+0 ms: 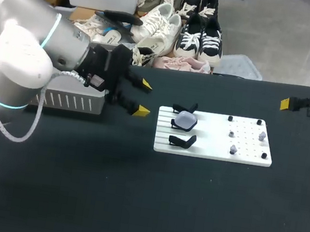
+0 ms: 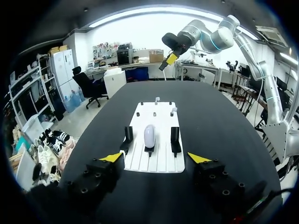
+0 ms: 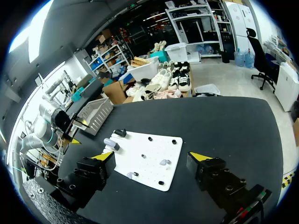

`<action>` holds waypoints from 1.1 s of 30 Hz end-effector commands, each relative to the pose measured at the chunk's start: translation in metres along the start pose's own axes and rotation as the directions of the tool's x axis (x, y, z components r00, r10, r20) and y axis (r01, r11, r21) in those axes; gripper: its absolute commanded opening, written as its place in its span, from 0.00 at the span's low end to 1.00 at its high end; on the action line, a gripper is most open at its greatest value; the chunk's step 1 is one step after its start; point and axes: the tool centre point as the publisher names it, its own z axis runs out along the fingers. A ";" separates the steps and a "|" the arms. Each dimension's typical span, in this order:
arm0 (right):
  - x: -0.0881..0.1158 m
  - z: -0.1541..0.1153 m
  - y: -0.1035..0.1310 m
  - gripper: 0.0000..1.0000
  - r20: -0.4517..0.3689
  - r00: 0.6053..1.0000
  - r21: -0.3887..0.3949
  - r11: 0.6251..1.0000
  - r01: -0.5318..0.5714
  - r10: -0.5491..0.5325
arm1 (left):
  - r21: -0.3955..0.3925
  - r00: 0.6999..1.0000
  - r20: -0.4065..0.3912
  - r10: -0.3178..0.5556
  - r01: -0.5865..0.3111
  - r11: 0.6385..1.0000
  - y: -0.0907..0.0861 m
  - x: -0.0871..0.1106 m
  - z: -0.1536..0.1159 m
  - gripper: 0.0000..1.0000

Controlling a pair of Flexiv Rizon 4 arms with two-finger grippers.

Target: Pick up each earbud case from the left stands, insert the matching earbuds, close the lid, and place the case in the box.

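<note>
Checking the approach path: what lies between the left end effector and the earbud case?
Between left end effector and earbud case: only bare table and the ribbed edge of the white board, per head view.

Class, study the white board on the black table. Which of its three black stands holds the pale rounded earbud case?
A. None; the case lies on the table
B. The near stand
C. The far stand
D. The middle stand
D: the pale rounded earbud case sits on the middle black stand of the white board, while the far black stand and near black stand are bare.
</note>
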 end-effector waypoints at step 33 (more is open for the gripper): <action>-0.001 0.000 -0.001 1.00 -0.003 1.000 -0.002 1.000 0.000 0.000 | 0.041 0.989 0.134 -0.058 0.053 0.998 0.002 -0.009 0.071 0.60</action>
